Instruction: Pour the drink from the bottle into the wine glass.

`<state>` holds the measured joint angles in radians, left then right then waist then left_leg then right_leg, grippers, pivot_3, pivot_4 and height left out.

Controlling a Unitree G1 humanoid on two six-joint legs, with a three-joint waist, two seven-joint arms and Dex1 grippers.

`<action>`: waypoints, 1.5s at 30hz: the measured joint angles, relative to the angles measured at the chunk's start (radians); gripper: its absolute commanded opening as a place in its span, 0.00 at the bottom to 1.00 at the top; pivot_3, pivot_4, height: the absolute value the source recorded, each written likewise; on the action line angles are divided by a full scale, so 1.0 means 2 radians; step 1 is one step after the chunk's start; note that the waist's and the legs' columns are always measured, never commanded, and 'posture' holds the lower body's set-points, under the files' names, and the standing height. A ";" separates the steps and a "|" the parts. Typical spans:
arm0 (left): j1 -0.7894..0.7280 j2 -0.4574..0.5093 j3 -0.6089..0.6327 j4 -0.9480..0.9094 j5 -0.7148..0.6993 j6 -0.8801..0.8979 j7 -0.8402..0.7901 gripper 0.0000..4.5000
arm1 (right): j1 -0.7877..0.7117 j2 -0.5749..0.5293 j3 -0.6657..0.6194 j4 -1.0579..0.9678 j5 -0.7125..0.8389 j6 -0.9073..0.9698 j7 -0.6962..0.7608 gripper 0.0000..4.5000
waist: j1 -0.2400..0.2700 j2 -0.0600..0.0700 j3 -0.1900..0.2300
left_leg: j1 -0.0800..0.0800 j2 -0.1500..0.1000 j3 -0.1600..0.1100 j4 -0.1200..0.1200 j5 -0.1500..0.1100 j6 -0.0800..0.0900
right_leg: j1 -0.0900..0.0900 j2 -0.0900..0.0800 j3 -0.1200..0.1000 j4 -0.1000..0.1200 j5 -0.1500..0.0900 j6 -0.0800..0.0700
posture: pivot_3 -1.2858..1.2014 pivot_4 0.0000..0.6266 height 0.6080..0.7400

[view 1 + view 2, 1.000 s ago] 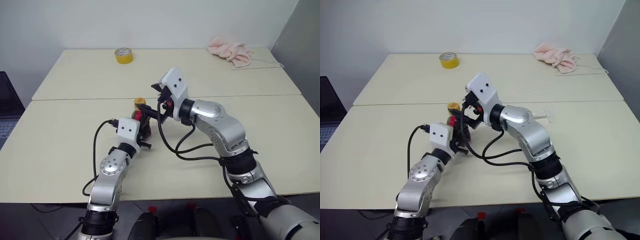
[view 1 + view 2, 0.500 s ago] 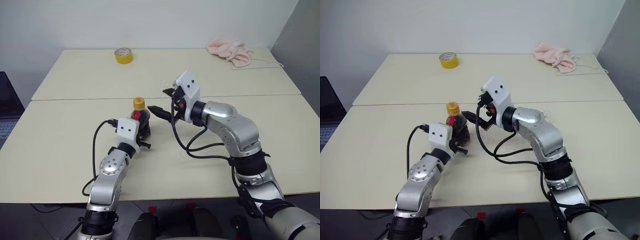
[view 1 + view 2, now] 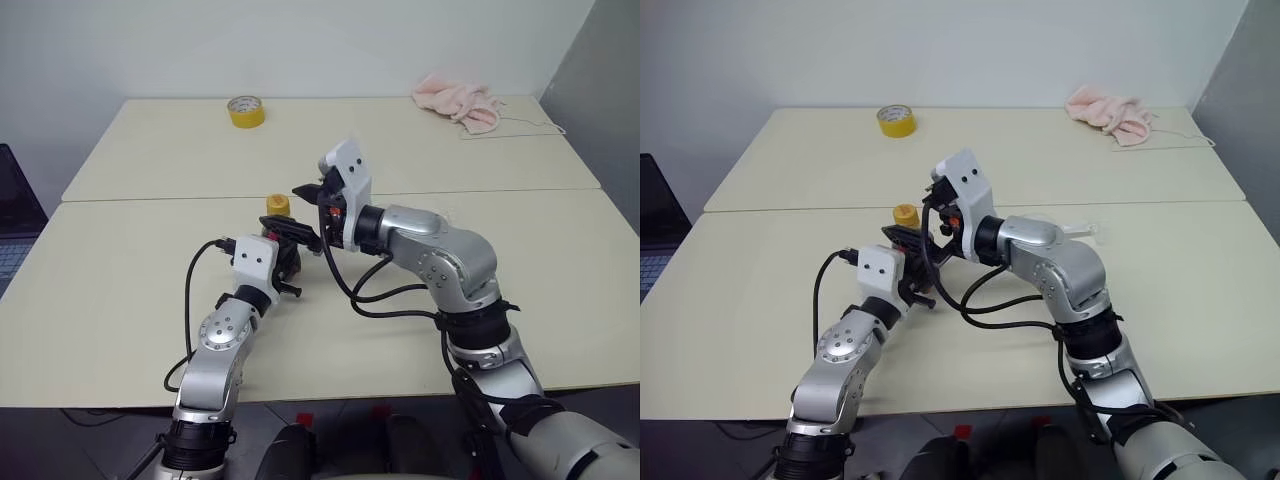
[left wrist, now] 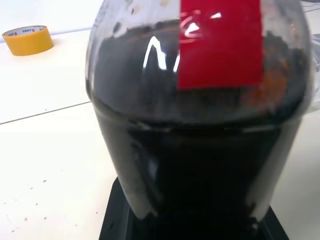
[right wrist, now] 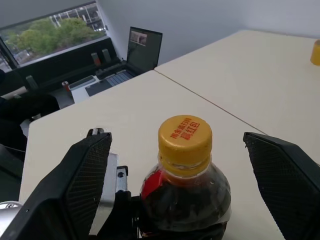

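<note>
Two tools meet at the bottle (image 5: 185, 192) near the middle of your tabletop (image 3: 120, 290). Going left to right, your left tool (image 3: 284, 270) is clamped narrow on the bottle's lower body and holds it upright. You can see a small clear plastic bottle with a rounded body, a narrow neck, a red label strip (image 4: 221, 42) and a yellow screw cap (image 5: 185, 137) printed with red characters. It is filled with dark, almost black drink (image 4: 200, 165) up to the shoulder. Your right tool (image 3: 305, 212) stands spread wide, one black finger on each side of the cap, touching neither side. Farther back you have a yellow tape roll (image 3: 247, 111) and a pink cloth (image 3: 458, 100).
</note>
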<state>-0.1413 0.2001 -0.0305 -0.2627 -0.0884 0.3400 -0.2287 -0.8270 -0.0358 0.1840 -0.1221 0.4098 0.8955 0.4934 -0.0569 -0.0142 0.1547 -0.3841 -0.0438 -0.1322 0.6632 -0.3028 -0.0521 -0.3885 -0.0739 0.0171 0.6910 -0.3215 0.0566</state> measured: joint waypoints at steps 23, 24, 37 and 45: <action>0.000 0.000 0.000 0.000 0.000 -0.001 0.001 0.17 | -0.010 0.008 0.015 0.040 -0.019 -0.044 0.006 0.28 | 0.000 0.000 0.000 | 0.000 0.000 0.000 0.000 0.000 0.000 | 0.000 0.000 0.000 0.000 0.000 0.000 | 0.52 0.24 1.00; 0.000 0.000 0.000 0.000 0.000 -0.003 0.001 0.17 | -0.009 0.007 0.016 0.042 -0.019 -0.053 0.010 0.28 | 0.000 0.000 0.000 | 0.000 0.000 0.000 0.000 0.000 0.000 | 0.000 0.000 0.000 0.000 0.000 0.000 | 0.52 0.24 1.00; -0.005 0.000 0.004 -0.003 0.000 -0.015 0.000 0.16 | 0.027 0.017 0.015 0.095 -0.028 -0.209 0.077 0.28 | 0.000 0.000 0.000 | 0.000 0.000 0.000 0.000 0.000 0.000 | 0.000 0.000 0.000 0.000 0.000 0.000 | 0.52 0.24 1.00; -0.004 0.001 0.004 -0.003 0.000 -0.012 0.000 0.16 | 0.042 0.049 -0.021 0.103 0.001 -0.188 0.077 0.28 | 0.000 0.000 0.000 | 0.000 0.000 0.000 0.000 0.000 0.000 | 0.000 0.000 0.000 0.000 0.000 0.000 | 0.52 0.24 1.00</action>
<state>-0.1501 0.2016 -0.0216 -0.2688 -0.0882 0.3151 -0.2287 -0.7434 0.0616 0.1429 0.0844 0.4108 0.5186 0.6474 -0.0571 -0.0142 0.1547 -0.3838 -0.0434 -0.1323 0.6632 -0.3028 -0.0522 -0.3884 -0.0737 0.0170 0.6909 -0.3215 0.0566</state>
